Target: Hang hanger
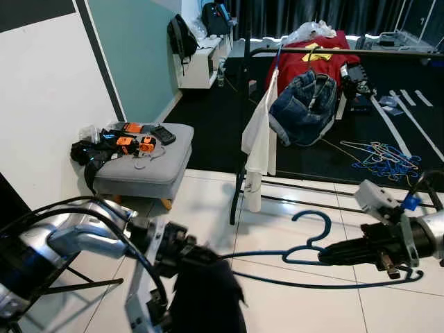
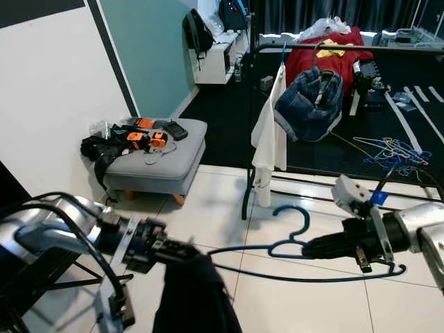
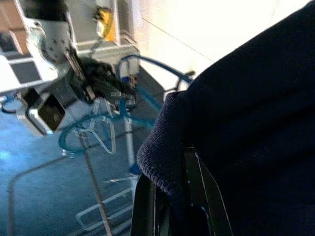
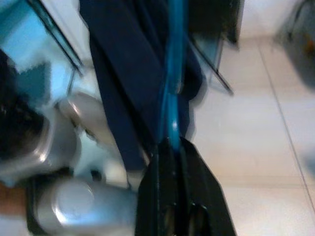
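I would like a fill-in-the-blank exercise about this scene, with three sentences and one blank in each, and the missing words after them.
1. The right gripper is shut on a hanger whose colour is ____.
2. The left gripper is shut on a dark ____ garment.
3. On the clothes rack, a white shirt hangs beside a denim ____.

Missing words: blue; navy; jacket

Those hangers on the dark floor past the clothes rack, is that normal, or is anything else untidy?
A tangle of loose hangers lies heaped on the dark floor beyond the clothes rack, not hung up. Gadgets and straps also clutter the grey footstool.
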